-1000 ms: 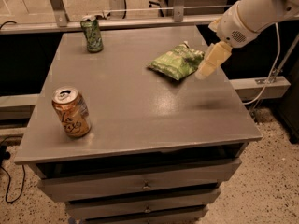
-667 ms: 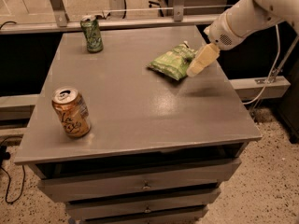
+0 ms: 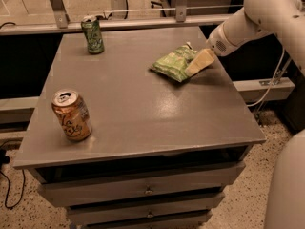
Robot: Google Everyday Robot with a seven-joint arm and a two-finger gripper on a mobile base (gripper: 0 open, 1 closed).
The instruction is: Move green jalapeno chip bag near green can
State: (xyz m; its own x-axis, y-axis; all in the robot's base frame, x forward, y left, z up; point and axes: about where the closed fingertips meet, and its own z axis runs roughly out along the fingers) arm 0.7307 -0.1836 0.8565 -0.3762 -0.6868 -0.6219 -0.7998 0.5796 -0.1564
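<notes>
Camera view: green jalapeno chip bag [image 3: 174, 64] at right rear of surface [image 3: 143, 118], well apart from green can [image 3: 92, 35] at left rear. Claw [image 3: 200, 62] against bag's right edge; open or closed cannot tell.

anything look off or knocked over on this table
Nothing really stands out. The green can and the orange can both stand upright on the table, and no spill shows. The green jalapeno chip bag lies crinkled toward the right rear, with the pincer at its right side.
</notes>
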